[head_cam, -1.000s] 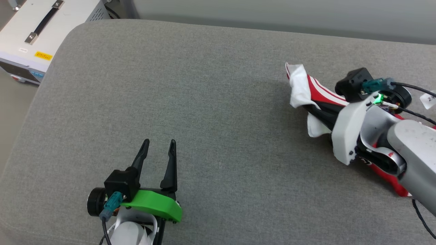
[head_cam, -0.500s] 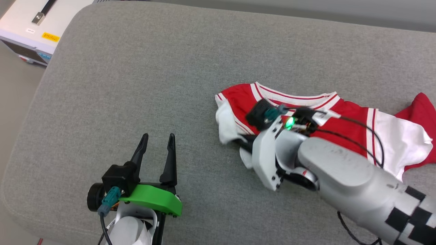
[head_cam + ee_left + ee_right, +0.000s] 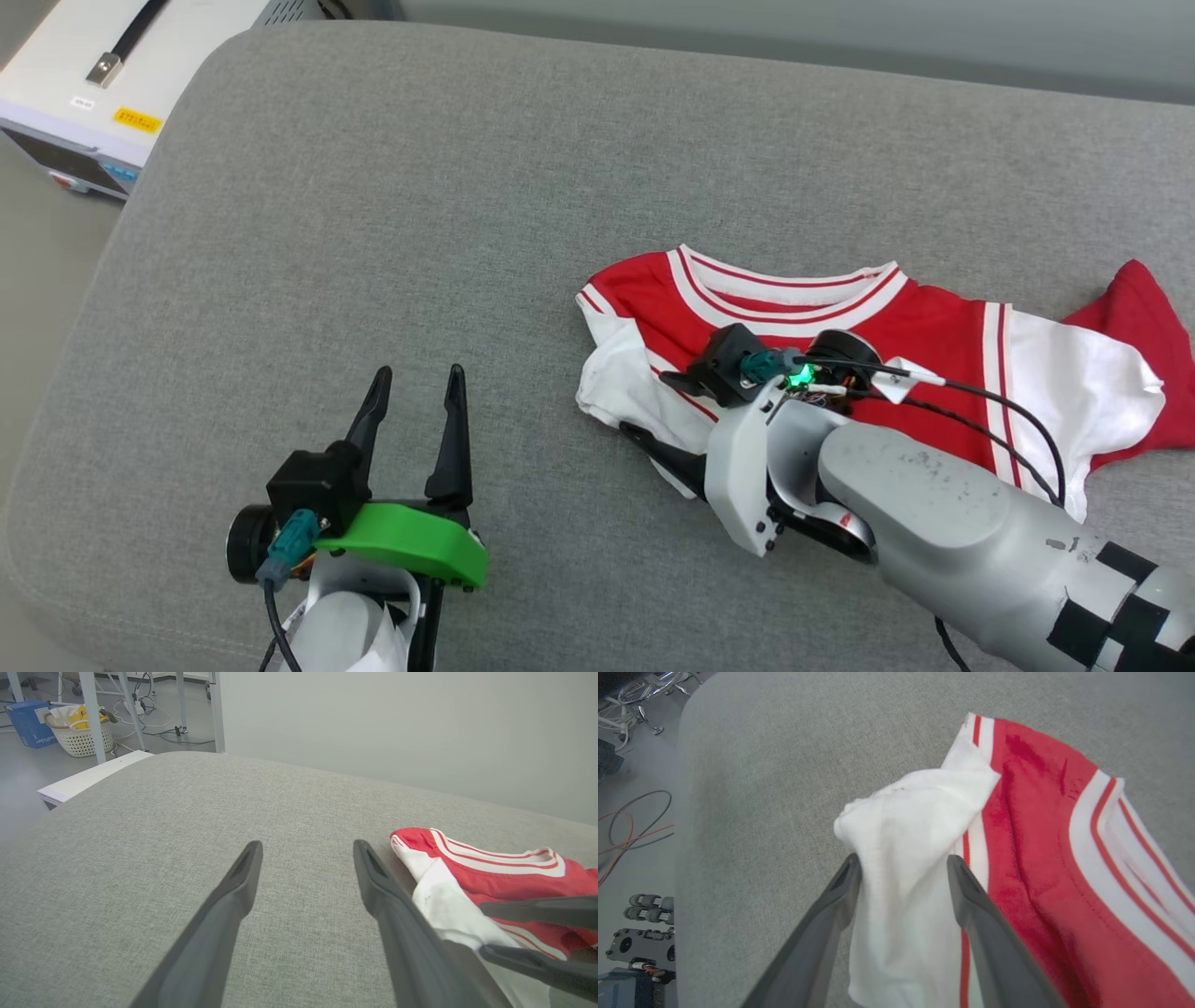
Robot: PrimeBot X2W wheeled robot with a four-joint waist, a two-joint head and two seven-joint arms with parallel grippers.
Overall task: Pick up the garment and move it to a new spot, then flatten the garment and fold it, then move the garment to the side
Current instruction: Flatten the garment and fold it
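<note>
The garment (image 3: 934, 317), a red jersey with white sleeves and striped collar, lies spread on the grey cushion (image 3: 467, 233), collar toward the far side. My right gripper (image 3: 646, 403) is open at its left white sleeve (image 3: 906, 812), which lies loose and bunched between the spread fingers (image 3: 902, 858). The right arm covers the shirt's lower middle. My left gripper (image 3: 418, 373) is open and empty near the front edge, left of the garment (image 3: 490, 872). The left wrist view shows its fingers (image 3: 307, 844) over bare cushion, with the right gripper (image 3: 483, 928) at the far right.
A white box with a black handle (image 3: 84, 75) stands off the cushion's far left corner. A basket (image 3: 79, 737) and metal legs stand on the floor beyond. Cables (image 3: 635, 826) lie on the floor past the cushion's left edge.
The right gripper carried the bunched garment leftward, laid it out on the cushion, then opened its jaws off the sleeve. The head camera shifted. The left gripper stayed open.
</note>
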